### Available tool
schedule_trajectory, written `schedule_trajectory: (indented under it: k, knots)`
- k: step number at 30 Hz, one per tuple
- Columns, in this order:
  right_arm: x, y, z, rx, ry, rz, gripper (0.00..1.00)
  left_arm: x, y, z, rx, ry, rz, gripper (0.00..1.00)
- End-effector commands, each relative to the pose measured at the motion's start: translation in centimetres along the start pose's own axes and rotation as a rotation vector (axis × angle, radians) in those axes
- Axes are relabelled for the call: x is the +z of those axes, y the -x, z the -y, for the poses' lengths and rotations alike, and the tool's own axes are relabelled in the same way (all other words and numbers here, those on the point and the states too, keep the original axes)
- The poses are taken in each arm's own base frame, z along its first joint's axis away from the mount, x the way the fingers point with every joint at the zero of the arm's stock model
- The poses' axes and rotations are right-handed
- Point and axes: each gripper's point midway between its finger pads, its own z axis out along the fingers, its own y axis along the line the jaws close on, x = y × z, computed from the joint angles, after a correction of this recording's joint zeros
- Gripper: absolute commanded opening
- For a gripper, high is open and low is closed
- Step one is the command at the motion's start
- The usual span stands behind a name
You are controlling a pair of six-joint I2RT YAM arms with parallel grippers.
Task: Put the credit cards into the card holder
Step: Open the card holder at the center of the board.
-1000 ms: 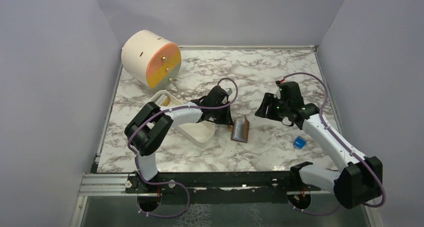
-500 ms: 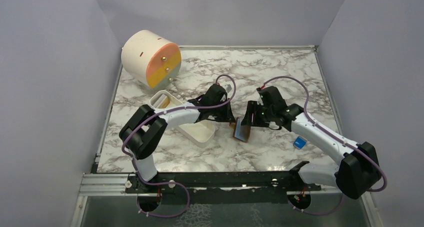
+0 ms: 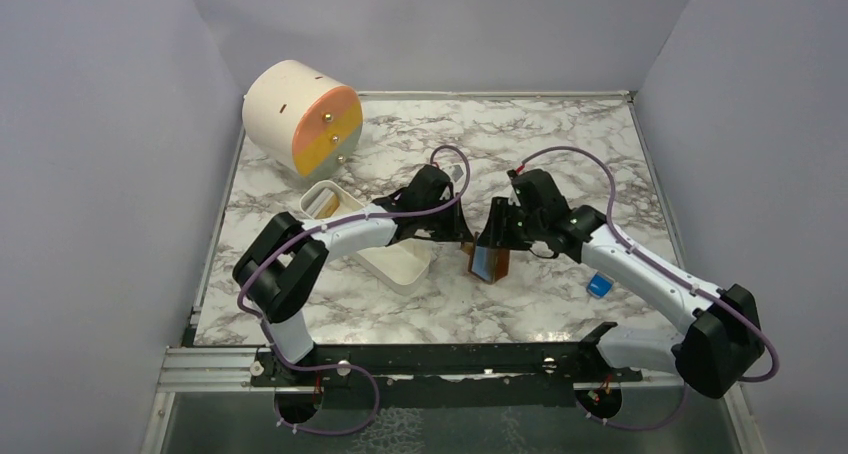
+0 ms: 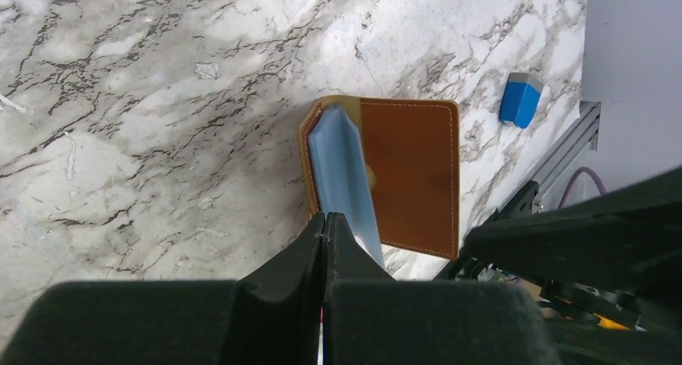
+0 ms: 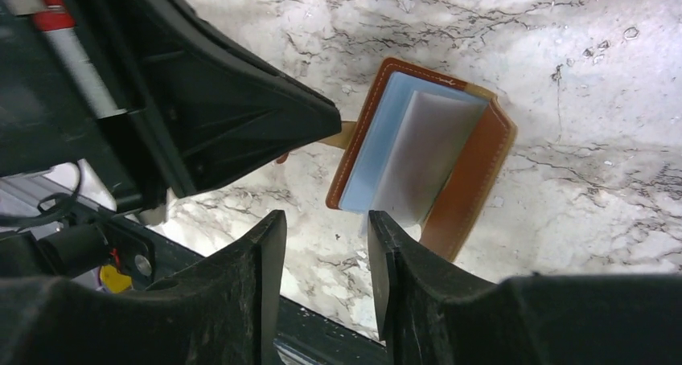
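The card holder (image 3: 489,262) is a brown wallet with pale blue inner pockets, held part open above the marble between the arms. It also shows in the left wrist view (image 4: 410,176) and the right wrist view (image 5: 418,152). My left gripper (image 3: 461,236) is shut (image 4: 326,220) at the wallet's left edge, where the snap tab (image 5: 346,135) runs into its tip. My right gripper (image 3: 498,236) is open and empty (image 5: 326,230), just above the wallet's near end. An orange-yellow card (image 3: 327,211) lies in the white tray. The dark cards are out of view.
The white oblong tray (image 3: 395,264) lies under my left forearm. A cream and orange drum (image 3: 300,114) stands at the back left. A small blue block (image 3: 600,285) lies to the right of the wallet and shows in the left wrist view (image 4: 520,100).
My right gripper has swung left from open table to just above the wallet. The wallet now stands more open, with its blue pockets showing. My left gripper has risen a little.
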Motion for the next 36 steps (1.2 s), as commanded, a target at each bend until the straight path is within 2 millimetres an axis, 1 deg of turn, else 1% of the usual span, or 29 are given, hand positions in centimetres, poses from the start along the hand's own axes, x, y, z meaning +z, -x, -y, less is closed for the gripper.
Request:
schedule_trajectory:
  k: [1,10,17,24,27,29,32,35,36]
  knots:
    - [1.6,-0.3,0.8,0.013,-0.044,-0.002,0.42,-1.5,0.9,2.4,0.027,-0.067,0.033,0.0]
    - [4.3,-1.6,2.7,0.015,-0.117,-0.052,0.42,-1.5,0.7,2.0,0.029,-0.055,0.037,0.0]
    - [5.3,-2.4,3.7,0.016,-0.145,-0.07,0.4,-1.2,0.4,1.4,0.029,-0.037,0.028,0.0]
    - [6.1,-3.1,3.6,0.023,-0.119,-0.084,0.4,-1.3,0.5,1.4,0.034,-0.036,0.031,0.0]
    - [6.4,-3.5,4.3,0.027,-0.147,-0.086,0.4,-1.2,0.4,1.2,0.034,-0.03,0.03,0.0]
    - [6.7,-3.8,5.2,0.021,-0.183,-0.087,0.36,-1.1,0.4,1.0,0.035,-0.023,0.031,0.0]
    - [6.6,-4.3,6.5,0.013,-0.231,-0.085,0.27,-1.1,0.3,0.6,0.04,-0.007,0.028,0.0]
    - [6.5,-4.5,6.9,0.012,-0.236,-0.068,0.2,-0.9,0.2,0.2,0.047,0.01,0.025,0.0]
    - [6.5,-4.6,7.0,0.012,-0.234,-0.064,0.18,-0.9,0.3,0.2,0.051,0.008,0.026,0.01]
